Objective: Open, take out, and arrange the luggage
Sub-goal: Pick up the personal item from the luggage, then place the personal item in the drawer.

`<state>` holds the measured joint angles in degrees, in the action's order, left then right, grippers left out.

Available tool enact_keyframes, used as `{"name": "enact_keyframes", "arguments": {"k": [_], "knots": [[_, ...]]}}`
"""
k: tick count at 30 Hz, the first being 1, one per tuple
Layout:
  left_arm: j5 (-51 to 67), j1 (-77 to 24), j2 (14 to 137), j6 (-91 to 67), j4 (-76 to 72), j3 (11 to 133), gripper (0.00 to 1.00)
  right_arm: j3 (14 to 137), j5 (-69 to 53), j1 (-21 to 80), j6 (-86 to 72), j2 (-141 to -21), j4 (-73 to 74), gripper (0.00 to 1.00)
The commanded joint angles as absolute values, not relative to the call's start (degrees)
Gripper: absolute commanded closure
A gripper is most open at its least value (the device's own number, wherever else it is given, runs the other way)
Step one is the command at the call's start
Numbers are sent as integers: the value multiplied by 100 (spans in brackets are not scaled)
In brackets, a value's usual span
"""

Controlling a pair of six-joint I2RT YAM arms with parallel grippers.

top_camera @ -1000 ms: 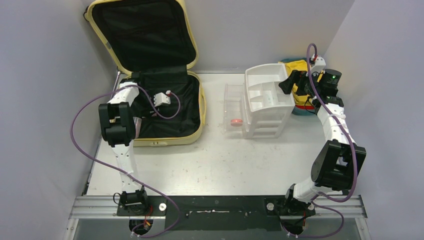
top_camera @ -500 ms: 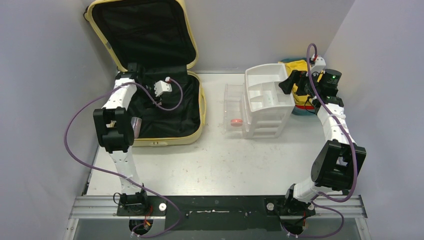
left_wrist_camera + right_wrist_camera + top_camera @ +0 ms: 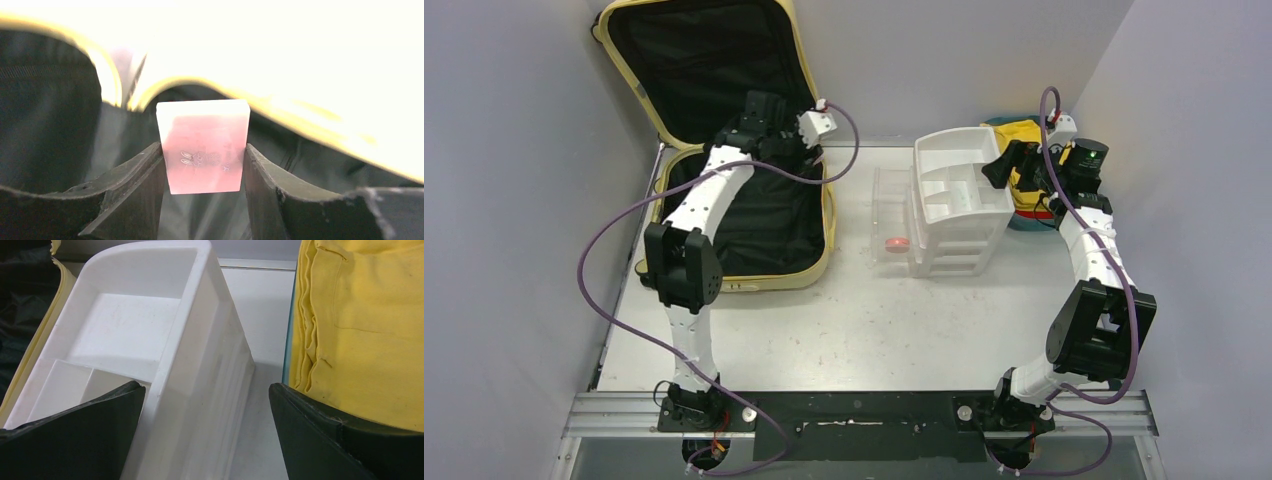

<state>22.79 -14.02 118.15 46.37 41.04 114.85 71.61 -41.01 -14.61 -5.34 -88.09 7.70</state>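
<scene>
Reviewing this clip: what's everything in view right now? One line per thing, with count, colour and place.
luggage: 1, pale yellow with black lining, far left of the table, open, lid up against the back wall
pink block: 1, translucent pink, held above the open luggage
drawer organizer: 1, white, far centre-right
clear drawer: 1, see-through, pulled out to the left of the organizer
small item: 1, pink-red, in the clear drawer
tray: 1, teal, far right corner
cloth: 1, yellow, folded, in the tray
table: 1, white, under it all
left claw: 1, black, closed on the pink block
right claw: 1, black, open, between organizer and tray
</scene>
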Motion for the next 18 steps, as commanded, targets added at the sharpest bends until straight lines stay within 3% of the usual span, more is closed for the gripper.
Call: {"name": "enact_keyframes", "arguments": {"k": [1,9,18], "knots": [[2400,-1956,11444,3119,2915,12066,100,6982,-3815,-1615,-273,-8904,906,0],[2978,-2709,12245,1553,2479,13078,100,6970,-3839,-1718,-264,-8839,897,0],[3153,-2918,12601,298,1783,12727,100,6942,-3901,-1790,-301,-8772,873,0]]}}
